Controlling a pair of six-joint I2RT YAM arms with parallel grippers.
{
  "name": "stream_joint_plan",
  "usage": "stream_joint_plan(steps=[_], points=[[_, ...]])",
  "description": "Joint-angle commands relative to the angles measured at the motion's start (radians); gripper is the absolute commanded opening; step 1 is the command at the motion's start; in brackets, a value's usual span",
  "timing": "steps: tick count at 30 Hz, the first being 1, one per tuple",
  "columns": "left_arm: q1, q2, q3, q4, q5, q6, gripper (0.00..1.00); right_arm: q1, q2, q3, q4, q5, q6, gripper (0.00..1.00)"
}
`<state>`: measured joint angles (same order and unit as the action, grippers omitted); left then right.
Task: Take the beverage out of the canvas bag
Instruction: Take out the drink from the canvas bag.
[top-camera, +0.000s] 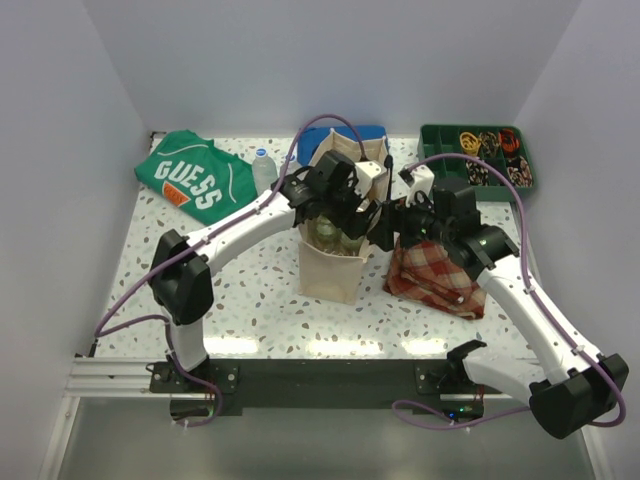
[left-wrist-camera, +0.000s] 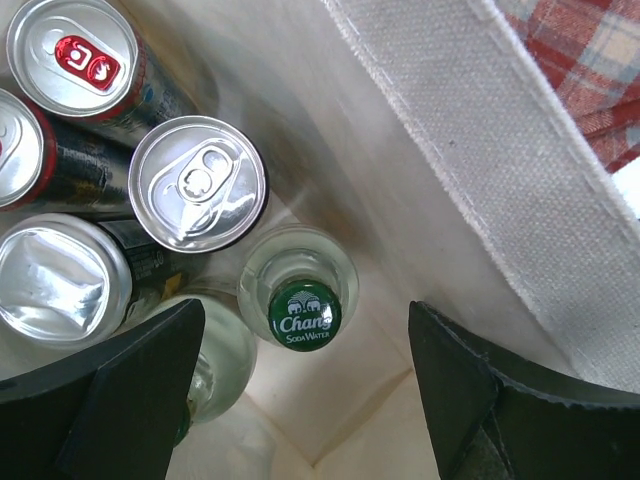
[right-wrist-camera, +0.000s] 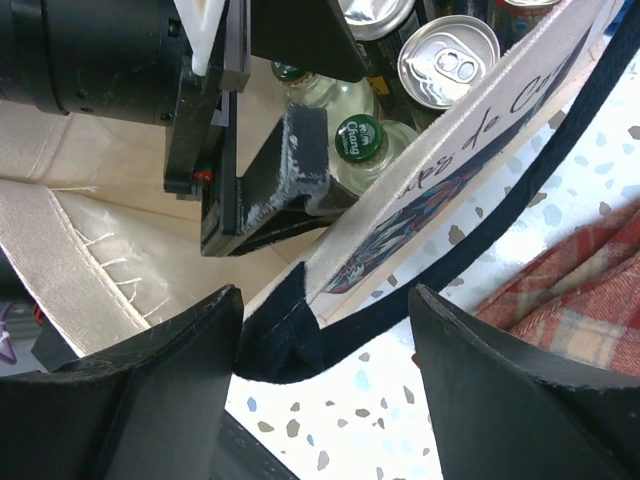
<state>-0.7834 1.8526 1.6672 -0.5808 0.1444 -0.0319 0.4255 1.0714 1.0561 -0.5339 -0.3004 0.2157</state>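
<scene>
In the top view nothing is out yet, as far as can be judged. The canvas bag (top-camera: 330, 270) stands upright at mid-table with drinks showing in its mouth. The left gripper (top-camera: 345, 220) hangs over the opening, and the right gripper (top-camera: 392, 228) sits at the bag's right rim, above the red plaid cloth (top-camera: 435, 280) that lies just beside the bag. A green shirt (top-camera: 195, 180), a clear water bottle (top-camera: 263, 170), a blue cloth (top-camera: 345, 138) and a green tray (top-camera: 478, 155) lie behind, out of the way. The left wrist view looks straight down into the bag. The left fingers are spread wide and grip nothing, with a green-capped soda water bottle (left-wrist-camera: 303, 300) below and between them. A second bottle (left-wrist-camera: 215, 365) and four cans (left-wrist-camera: 198, 182) crowd it on one side and the bag wall closes the other, so the grasp and lift are all left to do. The right wrist view shows that gripper's fingers apart too, with the bag's navy handle (right-wrist-camera: 285, 345) and rim passing between them unpinched. Whether the handle touches one finger I cannot tell.
</scene>
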Motion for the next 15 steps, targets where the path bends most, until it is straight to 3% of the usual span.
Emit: stream_joint_plan(steps=[1,3,15], points=[[0.010,0.020,0.058,-0.030,0.072,0.027,0.86,0.002,-0.024,0.008,0.041,0.037,-0.003,0.71],[0.010,0.030,0.066,-0.039,0.084,0.053,0.82,0.001,-0.024,0.007,0.041,0.044,-0.004,0.71],[0.010,0.040,0.063,-0.040,0.126,0.059,0.78,0.002,-0.022,0.004,0.041,0.058,-0.004,0.72]])
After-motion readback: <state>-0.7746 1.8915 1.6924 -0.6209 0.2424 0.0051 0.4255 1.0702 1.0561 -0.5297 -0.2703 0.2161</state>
